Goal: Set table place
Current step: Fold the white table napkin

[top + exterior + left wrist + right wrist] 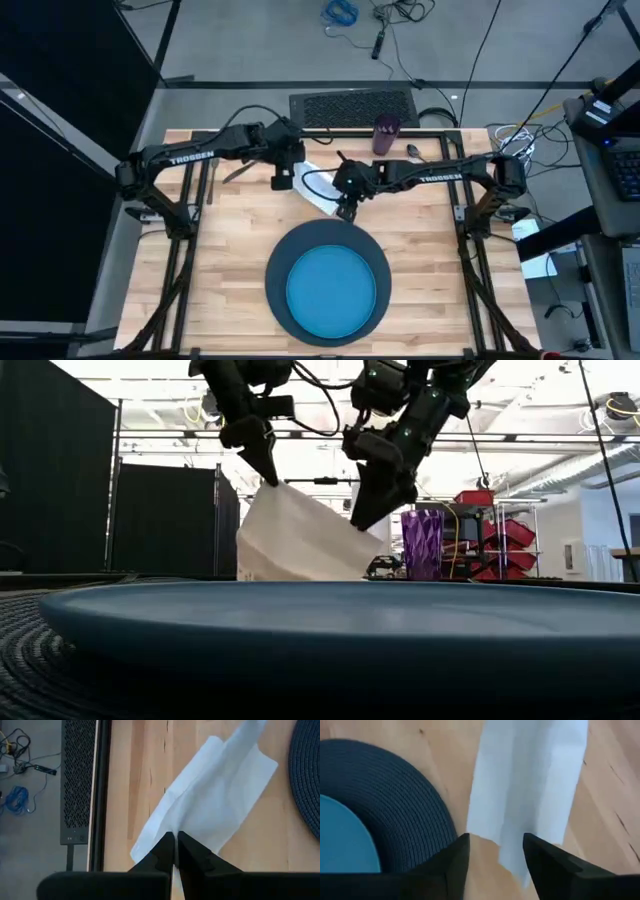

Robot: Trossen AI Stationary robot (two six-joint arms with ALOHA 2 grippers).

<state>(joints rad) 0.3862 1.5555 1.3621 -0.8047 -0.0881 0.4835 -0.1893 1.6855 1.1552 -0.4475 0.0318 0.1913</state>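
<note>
Left gripper at table's far left-centre: fingers pinched tight on one corner of the white paper napkin, lifting it while the rest still lies on the pale wooden plank table. Napkin drapes between both arms, probably to be spread or refolded beside the setting.

Right gripper, just past the far rim of the large dark navy woven round mat: jaws apart in the wrist view, straddling the napkin's lower edge; whether they touch it is unclear.

Bright blue plate sits centred on the mat. Small purple ribbed cup waits at far edge.

"TROSSEN" printed white on both forearms.
</note>
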